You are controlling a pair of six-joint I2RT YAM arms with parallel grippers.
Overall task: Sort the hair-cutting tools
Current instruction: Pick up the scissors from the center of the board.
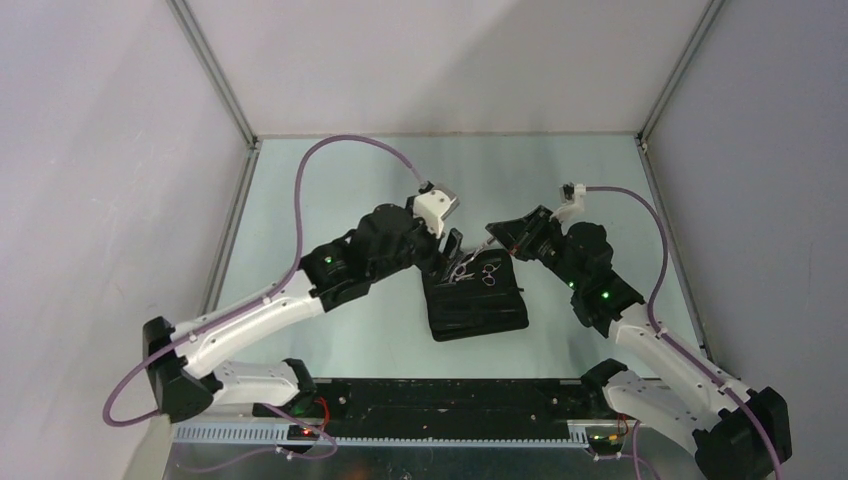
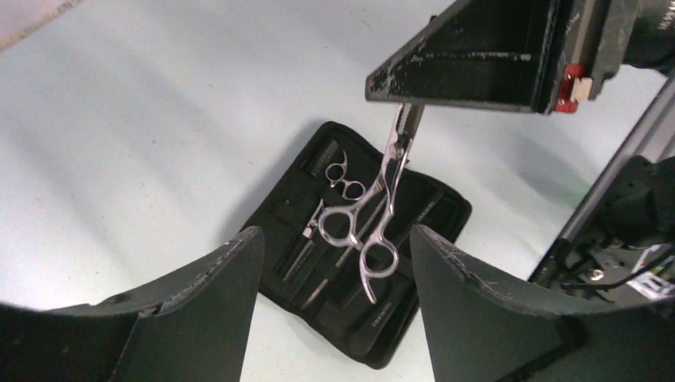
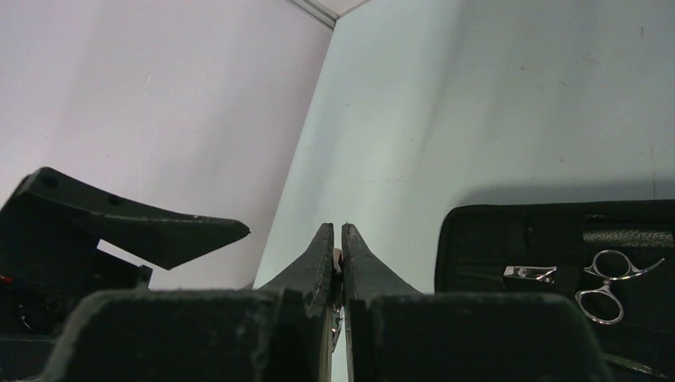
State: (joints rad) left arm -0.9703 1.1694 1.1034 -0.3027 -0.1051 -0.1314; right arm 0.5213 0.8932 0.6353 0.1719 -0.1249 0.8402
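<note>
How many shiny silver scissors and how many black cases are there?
Black rectangular zip case: 1
Silver metal scissors with ring handles: 2, one hanging from the right gripper, one lying in the case
Total: 3

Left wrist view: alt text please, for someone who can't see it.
The right pincer, shut, dangles silver scissors by the blades over an open black zip case. The left pincer stands open in front; a second pair lies in the case.

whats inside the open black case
One pair of silver scissors lies in the case, with slim dark tools in slots. The second scissors, hanging from the right gripper, hide part of the middle.
</note>
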